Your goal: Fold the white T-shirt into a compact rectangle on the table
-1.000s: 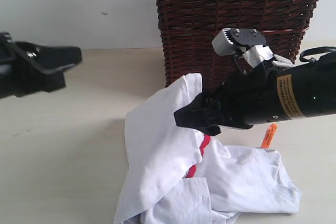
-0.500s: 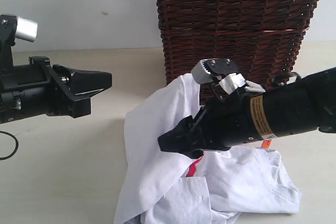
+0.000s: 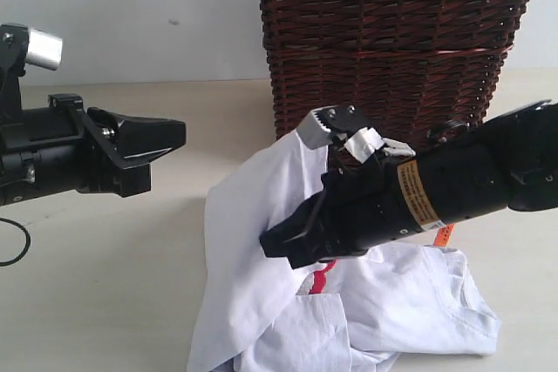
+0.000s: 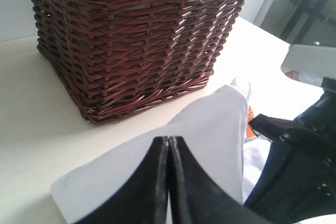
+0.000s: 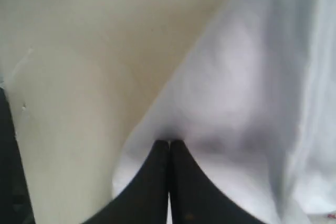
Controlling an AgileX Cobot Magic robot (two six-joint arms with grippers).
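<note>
The white T-shirt lies crumpled on the table, and one part rises to a peak against the basket. A bit of red lettering shows in a fold. My right gripper reaches in from the right and is shut at the raised fabric. In the right wrist view the white T-shirt puckers at the tips of that gripper. My left gripper hangs shut and empty above the table, left of the shirt. In the left wrist view this gripper points at the shirt.
A tall dark wicker basket stands right behind the shirt, seen close as the basket from the left wrist. A small orange tag lies by the shirt under the right arm. A black cable loop lies at the far left.
My right gripper has moved left and down onto the raised shirt fabric and closed. My left arm came in from the left edge, then held still.
</note>
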